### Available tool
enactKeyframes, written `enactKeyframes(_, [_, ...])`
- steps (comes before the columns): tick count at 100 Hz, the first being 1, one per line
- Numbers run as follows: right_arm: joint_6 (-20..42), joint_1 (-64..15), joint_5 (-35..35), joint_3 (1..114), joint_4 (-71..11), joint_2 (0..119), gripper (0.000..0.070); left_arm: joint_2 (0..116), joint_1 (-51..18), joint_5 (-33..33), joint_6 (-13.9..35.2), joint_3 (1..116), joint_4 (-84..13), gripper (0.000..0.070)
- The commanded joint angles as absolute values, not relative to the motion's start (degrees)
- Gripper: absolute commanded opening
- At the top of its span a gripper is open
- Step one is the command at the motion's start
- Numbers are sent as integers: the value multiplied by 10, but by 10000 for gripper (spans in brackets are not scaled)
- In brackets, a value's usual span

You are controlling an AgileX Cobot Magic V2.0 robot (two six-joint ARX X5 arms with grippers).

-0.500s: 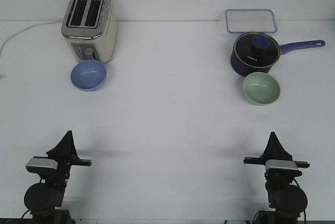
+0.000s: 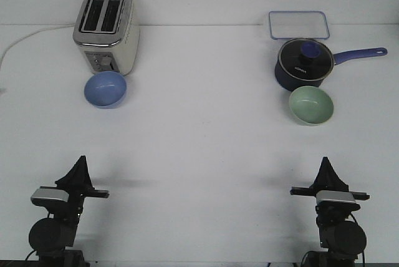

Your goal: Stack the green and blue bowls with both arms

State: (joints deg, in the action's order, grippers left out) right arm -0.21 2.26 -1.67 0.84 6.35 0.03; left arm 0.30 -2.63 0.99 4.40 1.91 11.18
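Note:
The periwinkle blue bowl (image 2: 105, 89) sits upright on the white table at the left, right in front of the toaster. The sage green bowl (image 2: 311, 105) sits upright at the right, just in front of the dark blue saucepan. My left gripper (image 2: 80, 162) rests low at the near left, well short of the blue bowl. Its fingers meet in a point and hold nothing. My right gripper (image 2: 325, 165) rests low at the near right, well short of the green bowl. It is shut the same way and empty.
A cream toaster (image 2: 106, 30) with a white cord (image 2: 19, 43) stands at the back left. A dark blue saucepan (image 2: 300, 64) with a glass lid and long handle stands at the back right. A clear rectangular container (image 2: 298, 25) lies behind it.

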Motion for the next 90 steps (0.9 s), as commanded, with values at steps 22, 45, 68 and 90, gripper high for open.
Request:
enactKeyframes(22, [2,22,-15,39,57,1,0,2,-26,9,41,8,120,14])
enactKeyframes(45, [-1,22,-15,123,-33,13,0,2,-26,9,41,8,120,14])
enactKeyframes(68, [-35,22,-15,265,-169,97,0,2,-26,9,41,8,120,14])
enactKeyframes(90, [-32,22,-15,420,-327,225,0,2,-26,9,41,8,120,14])
